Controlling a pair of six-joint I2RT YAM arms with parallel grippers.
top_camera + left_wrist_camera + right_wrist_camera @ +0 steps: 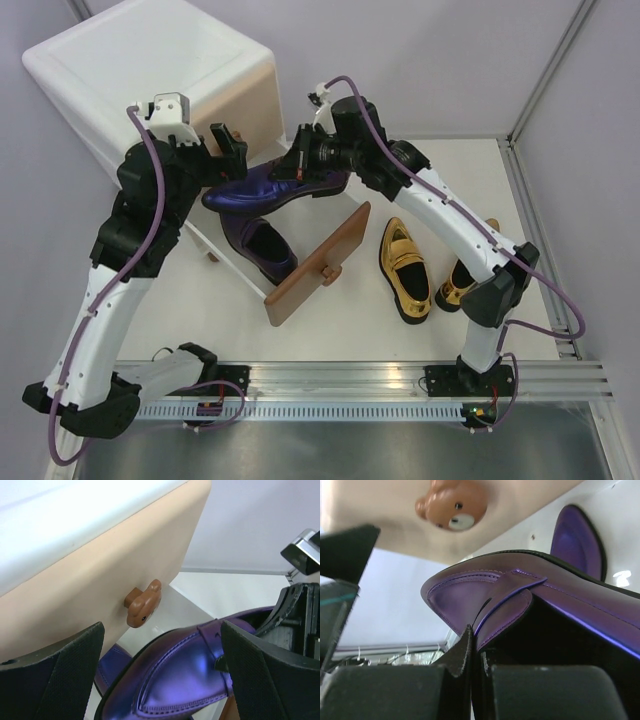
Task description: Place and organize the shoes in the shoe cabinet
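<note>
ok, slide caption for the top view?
Right pincer holds a purple shoe above the open drawer, its mate inside; gold pair beside it.

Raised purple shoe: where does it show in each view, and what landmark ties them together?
Top external: raised purple shoe, upper centre.
Left wrist: bottom centre, toe filling the foreground.
Right wrist: centre, running right.
Shared landmark: beige drawer front, above the shoe in all three.

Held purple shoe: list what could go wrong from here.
The right end effector pinches the held purple shoe only at its rim, so it might slip. Its toe sits near the bear knob and could bump it. The other purple shoe already lies in the lower drawer, risking a pile-up.
</note>
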